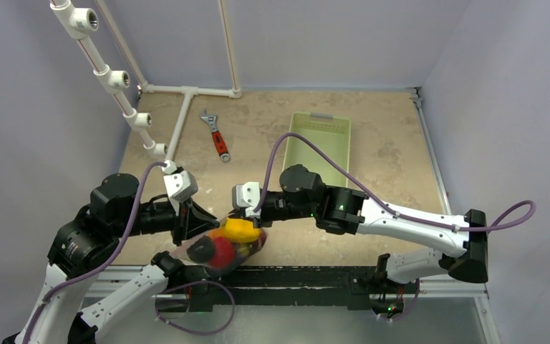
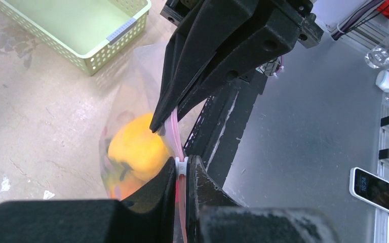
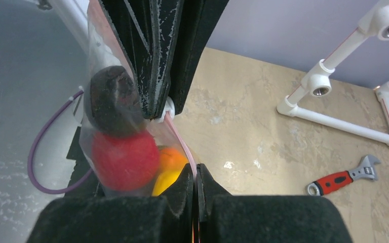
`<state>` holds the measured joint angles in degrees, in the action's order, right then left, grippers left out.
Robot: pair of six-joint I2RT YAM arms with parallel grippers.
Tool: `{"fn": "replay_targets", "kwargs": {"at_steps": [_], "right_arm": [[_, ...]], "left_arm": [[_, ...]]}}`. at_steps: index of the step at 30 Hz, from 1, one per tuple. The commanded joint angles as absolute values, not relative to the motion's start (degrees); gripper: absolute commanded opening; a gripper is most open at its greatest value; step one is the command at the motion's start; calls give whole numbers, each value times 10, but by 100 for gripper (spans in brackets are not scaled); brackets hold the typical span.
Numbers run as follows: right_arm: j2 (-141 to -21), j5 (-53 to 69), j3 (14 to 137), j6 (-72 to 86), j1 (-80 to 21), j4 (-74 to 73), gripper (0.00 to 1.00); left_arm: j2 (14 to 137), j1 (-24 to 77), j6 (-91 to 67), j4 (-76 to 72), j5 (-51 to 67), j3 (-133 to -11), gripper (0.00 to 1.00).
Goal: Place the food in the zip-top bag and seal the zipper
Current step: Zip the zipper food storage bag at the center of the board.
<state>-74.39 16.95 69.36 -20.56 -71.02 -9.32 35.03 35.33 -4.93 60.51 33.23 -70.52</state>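
The clear zip-top bag (image 1: 186,252) hangs in the air over the table's near edge, held between both grippers. Inside it I see a yellow pepper (image 1: 240,229), a red tomato (image 3: 124,159), a dark round piece (image 3: 112,101) and an orange piece (image 3: 171,158). My left gripper (image 2: 186,164) is shut on the pink zipper (image 2: 174,131), right at its white slider (image 2: 182,166). My right gripper (image 3: 196,172) is shut on the same zipper strip (image 3: 180,142) a short way along it. In the top view the left gripper (image 1: 211,228) and right gripper (image 1: 238,215) nearly meet.
A pale green mesh basket (image 1: 320,143) stands at the back right. A red-handled wrench (image 1: 216,136) lies at the back left. White pipes (image 1: 114,75) run along the left and back. A black rail (image 1: 308,276) edges the table front; a phone (image 2: 377,190) lies beyond it.
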Motion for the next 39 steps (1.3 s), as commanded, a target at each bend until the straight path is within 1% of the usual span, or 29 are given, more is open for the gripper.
{"fn": "replay_targets", "kwargs": {"at_steps": [1, 14, 28, 34, 39], "right_arm": [[-712, 97, 680, -175, -699, -50, 0], [-669, -9, 638, -102, -672, -27, 0], [-653, -114, 623, -43, -645, -40, 0], [-641, -133, 619, -28, -637, -38, 0], [-636, -121, 617, -26, -637, -33, 0]], "left_arm": [[350, 355, -53, 587, 332, -713, 0], [324, 355, -72, 618, 301, -717, 0], [308, 355, -88, 657, 237, -749, 0], [300, 355, -95, 672, 205, -769, 0], [303, 355, -97, 671, 194, -771, 0]]}}
